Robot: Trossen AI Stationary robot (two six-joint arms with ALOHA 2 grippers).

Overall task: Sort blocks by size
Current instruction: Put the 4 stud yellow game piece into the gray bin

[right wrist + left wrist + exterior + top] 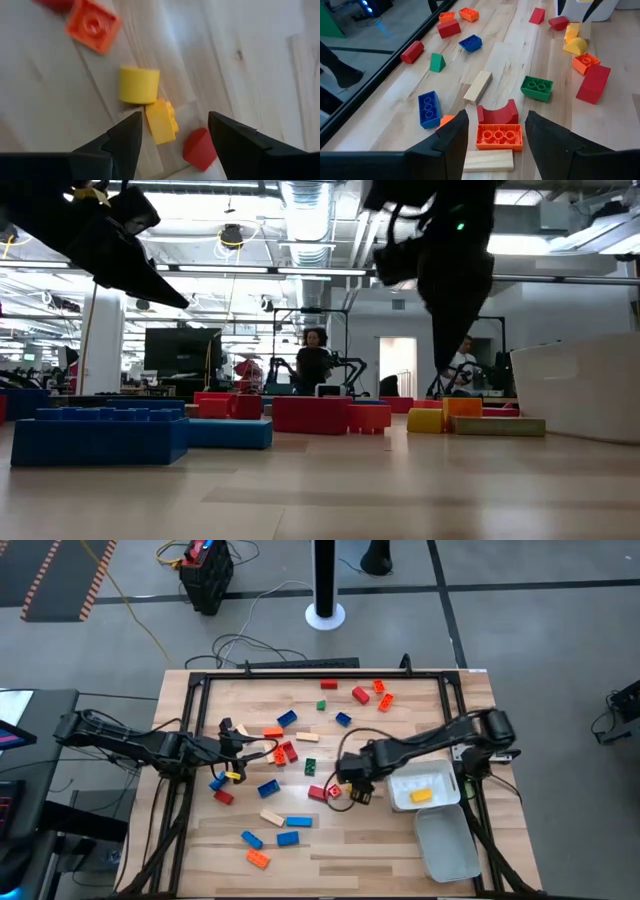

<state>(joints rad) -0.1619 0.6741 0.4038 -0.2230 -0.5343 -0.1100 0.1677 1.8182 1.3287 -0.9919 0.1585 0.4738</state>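
Several small blocks in red, orange, blue, yellow, green and tan lie scattered on the wooden table (330,840). My left gripper (252,752) is open over the left-middle of the table. In the left wrist view its fingers (496,116) stand on either side of an orange oblong brick (499,137), apart from it, with a tan block (487,160) before it and a red arched block (497,112) beyond. My right gripper (350,785) is open near the table's middle. In the right wrist view it (174,116) hovers over two yellow blocks (161,121) and a red one (199,148).
A white tray (400,802) holding a yellow block (421,795) stands at the table's right, with a second white tray (447,845) nearer the near edge. A black frame (300,670) runs round the table's far and side edges. Blocks lie thickly between the two grippers.
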